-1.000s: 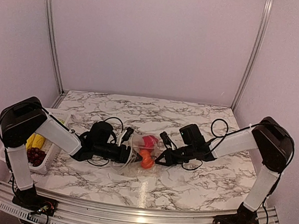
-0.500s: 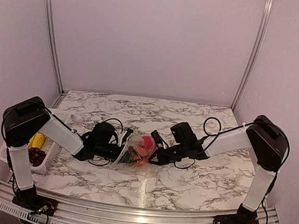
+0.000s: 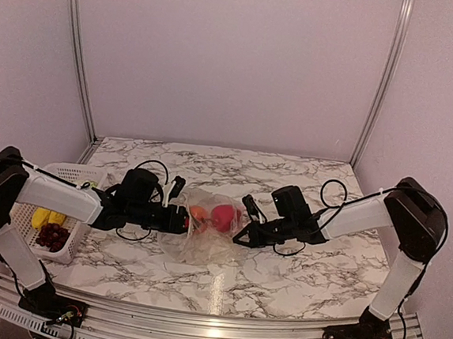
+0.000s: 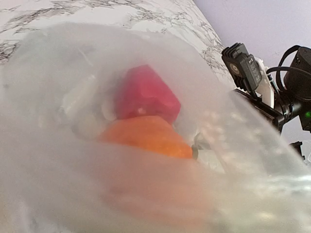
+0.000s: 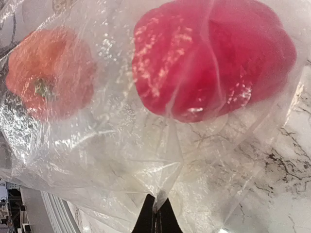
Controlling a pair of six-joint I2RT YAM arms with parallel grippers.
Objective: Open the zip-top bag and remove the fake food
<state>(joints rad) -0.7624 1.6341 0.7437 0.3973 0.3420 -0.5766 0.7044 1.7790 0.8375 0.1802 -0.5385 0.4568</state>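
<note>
On the marble table (image 3: 296, 280), which runs from the near rail to the far wall, my two arms reach toward the middle from either side. The left arm (image 3: 56, 194) is low and stretched rightward, and the right arm (image 3: 356, 216) is bent and stretched leftward. Between them, at the table's centre, is the zip-top bag (image 3: 204, 245). It is clear and crinkled, its near part lying on the marble and its far part bulging around what it holds. At the left edge of the table, just beside my left arm, sits a white lattice basket (image 3: 73, 174).

The fake food (image 5: 214, 58) is split between those two places. In the bag the red piece (image 3: 223, 216) sits on the right and the orange piece (image 3: 198, 212) on the left, close together. My right wrist camera sees both through the film, the orange one with a small green stem. In the basket lie a yellow piece (image 3: 41, 217) and, nearer, the dark grape bunch (image 3: 50, 236).

My left gripper (image 3: 184, 219) is at the bag's left side. It is so close that plastic fills its wrist camera and hides the fingers, so though it stands about half open, I cannot tell whether it grips the film. My right gripper (image 5: 155, 217) is at the bag's right side, its fingertips closed together on a thin fold of the plastic.
</note>
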